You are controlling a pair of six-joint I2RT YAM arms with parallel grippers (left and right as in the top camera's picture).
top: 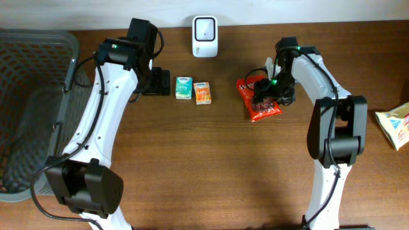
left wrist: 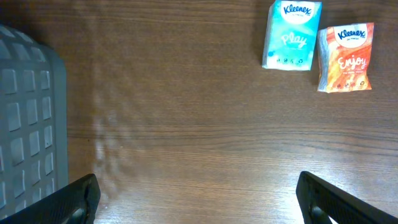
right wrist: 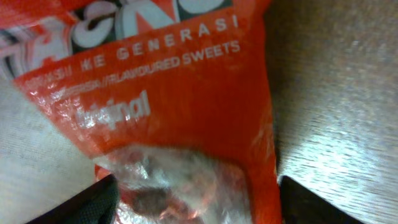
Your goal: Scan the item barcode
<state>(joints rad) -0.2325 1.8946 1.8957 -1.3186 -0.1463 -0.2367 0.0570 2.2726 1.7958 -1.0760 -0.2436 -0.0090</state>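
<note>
Brown wooden bench [top: 211, 160], and your right pincer [right wrist: 198, 202] sits low over the red sweets bag [top: 261, 102], jaws spread with a finger on either side of it, not squeezing. That bag lies on the bench right of centre, well apart from the white scanner [top: 204, 36] at the back edge. Your left pincer [left wrist: 199, 202] hangs wide apart over bare wood, near a teal tissue pack [top: 184, 88] and an orange tissue pack [top: 202, 92]. Grey basket [top: 32, 96] sits far left.
</note>
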